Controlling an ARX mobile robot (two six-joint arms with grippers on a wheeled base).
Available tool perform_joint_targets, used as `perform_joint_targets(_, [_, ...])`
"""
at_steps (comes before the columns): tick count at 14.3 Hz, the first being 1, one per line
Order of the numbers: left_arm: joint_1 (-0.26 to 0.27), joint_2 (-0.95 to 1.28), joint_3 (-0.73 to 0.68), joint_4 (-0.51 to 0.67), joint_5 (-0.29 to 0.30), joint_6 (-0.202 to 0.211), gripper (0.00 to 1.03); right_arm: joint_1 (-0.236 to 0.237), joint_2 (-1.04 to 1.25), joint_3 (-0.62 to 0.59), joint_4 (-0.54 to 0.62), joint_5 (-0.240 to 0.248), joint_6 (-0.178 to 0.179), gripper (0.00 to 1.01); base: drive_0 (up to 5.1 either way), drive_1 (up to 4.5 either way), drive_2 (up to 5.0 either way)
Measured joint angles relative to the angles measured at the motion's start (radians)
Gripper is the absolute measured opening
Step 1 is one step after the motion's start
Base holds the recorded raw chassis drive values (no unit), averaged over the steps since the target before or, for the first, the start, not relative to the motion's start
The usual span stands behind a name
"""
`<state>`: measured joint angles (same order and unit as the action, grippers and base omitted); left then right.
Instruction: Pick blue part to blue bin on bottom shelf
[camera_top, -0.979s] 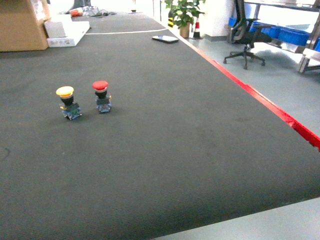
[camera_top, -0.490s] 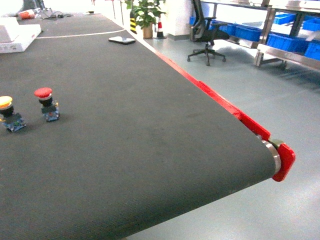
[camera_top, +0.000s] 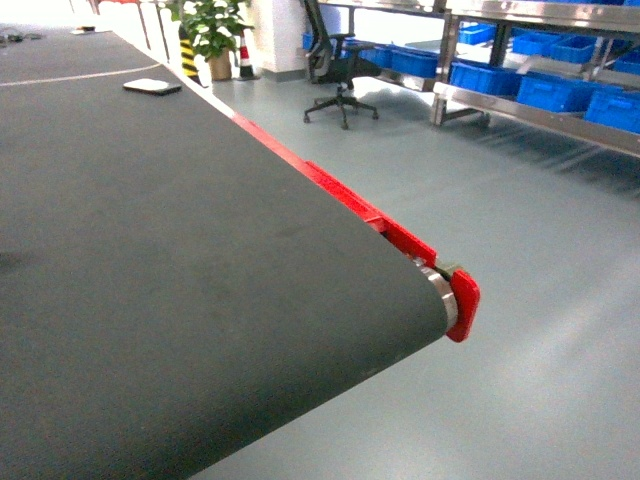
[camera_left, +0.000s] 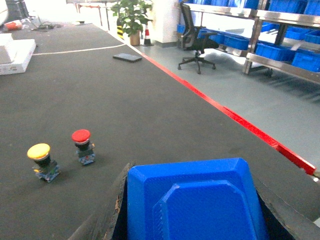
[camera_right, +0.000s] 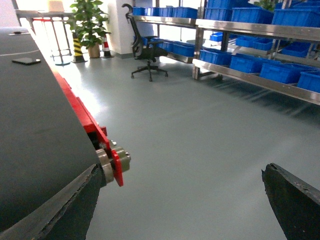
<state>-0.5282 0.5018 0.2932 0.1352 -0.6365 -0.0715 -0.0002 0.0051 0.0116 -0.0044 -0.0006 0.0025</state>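
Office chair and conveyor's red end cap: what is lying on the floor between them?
Nothing: in the right wrist view, only bare grey floor stretches from the red end cap to the office chair.

The blue part (camera_left: 195, 200), a smooth moulded plastic piece, sat clamped between the left gripper's (camera_left: 192, 210) jaws above the belt.

Blue bins (camera_top: 520, 85) lined the bottom shelf (camera_top: 540, 112) across the floor.

Three views toward conveyor belt (camera_top: 150, 250)
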Motion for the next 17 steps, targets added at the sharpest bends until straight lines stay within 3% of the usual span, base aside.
perform_joint_targets(17, [0.000, 0.000, 0.000, 0.000, 0.000, 0.000, 0.44, 0.000, 0.000, 0.000, 0.000, 0.000, 0.000, 0.98, -1.6, -1.60, -1.6])
